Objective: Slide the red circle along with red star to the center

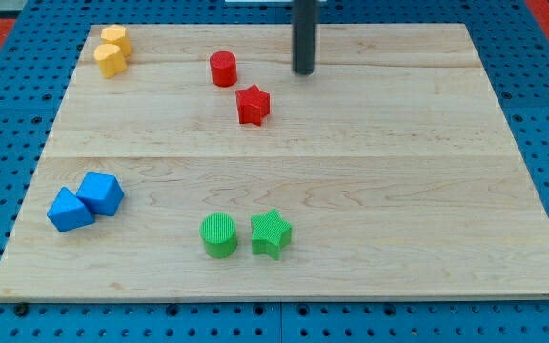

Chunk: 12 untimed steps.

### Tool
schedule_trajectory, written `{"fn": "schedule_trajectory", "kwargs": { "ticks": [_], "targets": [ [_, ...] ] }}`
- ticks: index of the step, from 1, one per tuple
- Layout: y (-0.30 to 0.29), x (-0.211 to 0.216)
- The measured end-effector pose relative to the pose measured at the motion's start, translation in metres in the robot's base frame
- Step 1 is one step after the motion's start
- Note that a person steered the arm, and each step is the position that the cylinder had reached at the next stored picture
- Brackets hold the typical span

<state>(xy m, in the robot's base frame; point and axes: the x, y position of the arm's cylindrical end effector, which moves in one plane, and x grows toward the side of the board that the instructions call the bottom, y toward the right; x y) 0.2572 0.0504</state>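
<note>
Your rod comes down from the view's top edge and my tip [303,71] rests on the wooden tabletop [379,191] near its far edge, a little toward the view's top from centre. There is no hand on this arm (only the straight dark rod), so there is nothing to read as apart or together. The red circle [223,70] stands at about nine o'clock from my tip, near it but clearly apart, with bare wood between them. The red star [253,105] sits at about four o'clock from the red circle, just beside it with a thin gap, and at about eight o'clock from my tip. Both red blocks lie in the upper part of the tabletop, left of its middle line and well short of the centre. In the upper left corner you see two yellow blocks [111,51] pressed together, one behind the other (their shapes are hard to make out from here). At the lower left, two blue blocks [85,201] touch each other, both angular. Near the view's bottom, a green circle [219,236] stands with a green star [271,234] at its three o'clock, just beside it.
</note>
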Motion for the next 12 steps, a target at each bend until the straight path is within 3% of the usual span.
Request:
{"fn": "schedule_trajectory", "kwargs": {
  "ticks": [1,2,4,5,6,7,8,9,10,12],
  "targets": [
    [-0.067,-0.019],
    [-0.116,-0.011],
    [-0.146,0.023],
    [-0.142,0.061],
    [-0.098,0.106],
    [-0.077,0.118],
    [-0.03,0.089],
    [0.041,0.144],
    [0.04,0.166],
    [-0.049,0.16]
  ]
}}
